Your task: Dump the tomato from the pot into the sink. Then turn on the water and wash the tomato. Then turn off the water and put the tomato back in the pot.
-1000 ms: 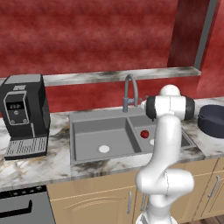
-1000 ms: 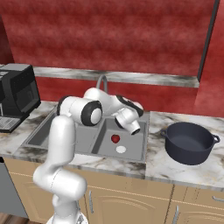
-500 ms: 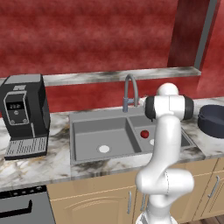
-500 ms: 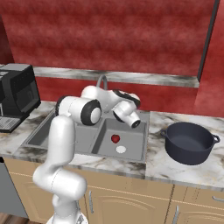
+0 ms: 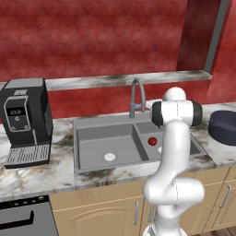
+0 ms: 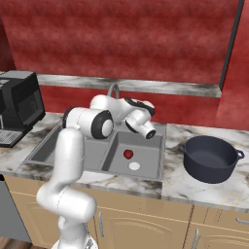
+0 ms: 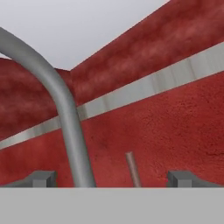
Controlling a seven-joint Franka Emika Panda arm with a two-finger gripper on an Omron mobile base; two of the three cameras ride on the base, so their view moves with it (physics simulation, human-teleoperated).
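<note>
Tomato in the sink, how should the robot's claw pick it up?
Probably from straight above, pinching the tomato across its round middle. It lies low in the right basin of the sink, next to the pale drain, so the basin walls block a sideways reach. It is a smooth ball, so any pair of opposite sides should do; a grip across the widest part should slip least.

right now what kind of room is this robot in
A rendered kitchen: a double-basin sink with a gooseneck faucet set in a marble counter, a coffee machine and wooden cabinets below.
</note>
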